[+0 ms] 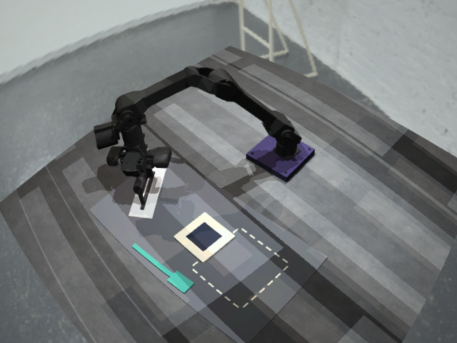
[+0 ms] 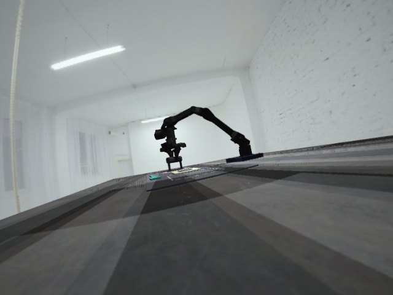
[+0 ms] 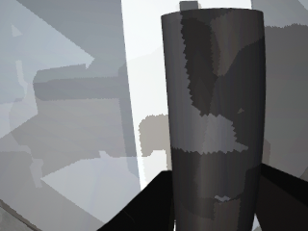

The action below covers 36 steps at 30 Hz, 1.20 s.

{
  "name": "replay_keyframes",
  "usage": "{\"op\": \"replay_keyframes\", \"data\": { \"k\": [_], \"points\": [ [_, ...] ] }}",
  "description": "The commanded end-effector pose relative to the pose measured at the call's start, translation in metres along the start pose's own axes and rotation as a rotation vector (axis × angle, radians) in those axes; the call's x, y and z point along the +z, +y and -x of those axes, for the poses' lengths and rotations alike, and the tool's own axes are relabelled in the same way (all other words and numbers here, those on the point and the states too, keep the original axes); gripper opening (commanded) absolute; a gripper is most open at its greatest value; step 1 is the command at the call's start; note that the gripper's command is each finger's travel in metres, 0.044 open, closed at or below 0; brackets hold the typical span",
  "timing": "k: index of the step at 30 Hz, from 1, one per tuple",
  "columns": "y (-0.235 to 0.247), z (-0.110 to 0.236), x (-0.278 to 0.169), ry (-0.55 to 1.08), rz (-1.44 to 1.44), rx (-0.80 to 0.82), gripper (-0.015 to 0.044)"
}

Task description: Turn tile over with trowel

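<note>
Trowel point(image 1: 144, 209) first: its dark cylindrical handle point(image 3: 212, 141) is clamped between the fingers of the claw point(image 1: 144, 186), which stand narrowed on it, and its pale flat blade stretches out beyond the handle. Seen from the top, the tool hangs at the 10 o'clock corner of the mat point(image 1: 111, 217), blade end pointing towards 6 o'clock. Whether the blade touches the mat or floats just over it is hard to say; in the low side view the claw point(image 2: 174, 165) looks close to the surface.

The tile point(image 1: 203, 236) lies flat near the middle of the mat, at about 4 o'clock from the trowel and well apart from it. Its cream border frames a dark square that faces up. The dashed outline point(image 1: 258, 291) lies at 4 o'clock from the tile, its near edge just beside the tile, so the tile sits almost wholly outside it.

A teal flat tool point(image 1: 162, 267), with a thin stem and a wider end, lies on the mat at 7 o'clock from the tile.

The arm arches over the striped grey worktop point(image 1: 368, 206) from a blue base plate point(image 1: 258, 156), which stands at 1 o'clock from the tile, off the mat.
</note>
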<state>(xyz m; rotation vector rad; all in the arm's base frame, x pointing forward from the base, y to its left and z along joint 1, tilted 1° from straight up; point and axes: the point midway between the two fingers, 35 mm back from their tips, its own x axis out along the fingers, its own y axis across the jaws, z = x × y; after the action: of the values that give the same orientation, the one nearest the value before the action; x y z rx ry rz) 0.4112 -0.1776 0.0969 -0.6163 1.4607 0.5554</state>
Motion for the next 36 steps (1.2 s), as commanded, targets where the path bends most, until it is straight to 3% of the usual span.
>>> {"op": "replay_keyframes", "data": {
  "k": [1, 11, 18, 24, 36],
  "points": [
    [0.0000, 0.0003, 0.0004, -0.002, 0.136, -0.001, 0.0130],
    [0.0001, 0.0003, 0.0004, -0.001, 0.421, -0.001, 0.0130],
    [0.0001, 0.0003, 0.0004, -0.001, 0.440, -0.001, 0.0130],
    [0.0001, 0.0003, 0.0004, -0.001, 0.440, -0.001, 0.0270],
    [0.0001, 0.0003, 0.0004, -0.001, 0.440, -0.001, 0.0270]
  ]
}}
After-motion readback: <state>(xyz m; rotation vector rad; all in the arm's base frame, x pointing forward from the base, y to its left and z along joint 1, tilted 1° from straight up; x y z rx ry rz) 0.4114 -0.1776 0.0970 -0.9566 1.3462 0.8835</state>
